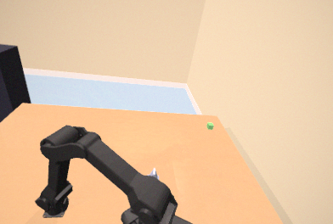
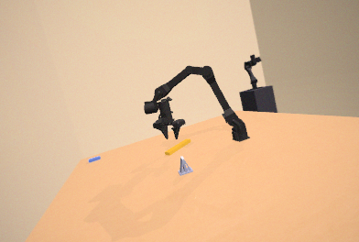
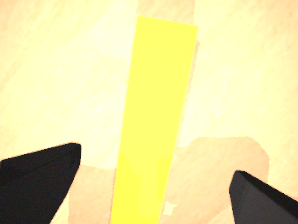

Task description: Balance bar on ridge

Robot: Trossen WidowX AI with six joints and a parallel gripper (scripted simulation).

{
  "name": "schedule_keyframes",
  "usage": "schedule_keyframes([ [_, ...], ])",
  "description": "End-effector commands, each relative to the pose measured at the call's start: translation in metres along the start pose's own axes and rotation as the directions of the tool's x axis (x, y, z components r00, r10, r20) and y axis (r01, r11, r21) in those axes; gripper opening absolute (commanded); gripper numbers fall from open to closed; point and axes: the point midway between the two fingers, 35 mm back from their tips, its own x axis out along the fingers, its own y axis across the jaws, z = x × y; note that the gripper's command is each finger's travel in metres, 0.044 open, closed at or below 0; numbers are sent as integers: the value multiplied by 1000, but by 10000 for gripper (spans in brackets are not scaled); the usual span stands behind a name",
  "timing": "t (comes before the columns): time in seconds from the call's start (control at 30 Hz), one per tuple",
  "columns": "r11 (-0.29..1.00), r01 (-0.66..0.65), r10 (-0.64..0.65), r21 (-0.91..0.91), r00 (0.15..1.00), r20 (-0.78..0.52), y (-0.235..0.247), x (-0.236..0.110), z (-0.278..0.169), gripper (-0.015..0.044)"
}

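Note:
A yellow bar (image 2: 178,147) (image 3: 156,143) lies flat on the orange table (image 2: 275,174). A small grey ridge wedge (image 2: 184,166) stands on the table a little in front of the bar; its tip (image 1: 154,172) peeks out behind the arm in the top view. My gripper (image 2: 170,132) (image 3: 156,167) is open and hangs just above the bar, near its far end. In the wrist view the bar runs lengthwise between the two dark fingertips, clear of both. Nothing is held.
A small green cube (image 1: 210,126) sits near the table's far right edge. A short blue piece (image 2: 94,159) lies near the table's left corner. A dark box (image 2: 257,99) with a second arm stands behind the robot base (image 2: 239,130).

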Motion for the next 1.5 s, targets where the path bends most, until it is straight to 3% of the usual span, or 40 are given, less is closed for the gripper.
schedule_keyframes([
  [0.0,1000,-18,18,-4,1000,-4,4,24,0,315],
  [0.73,1000,-18,18,-4,1000,-4,4,53,-1,315],
  [1.2,1000,-18,18,-4,1000,-4,5,54,-1,315],
  [1.4,1000,-17,17,-1,1000,-9,4,54,-2,157],
  [1.47,1000,-17,17,-1,1000,-9,4,54,-2,144],
])
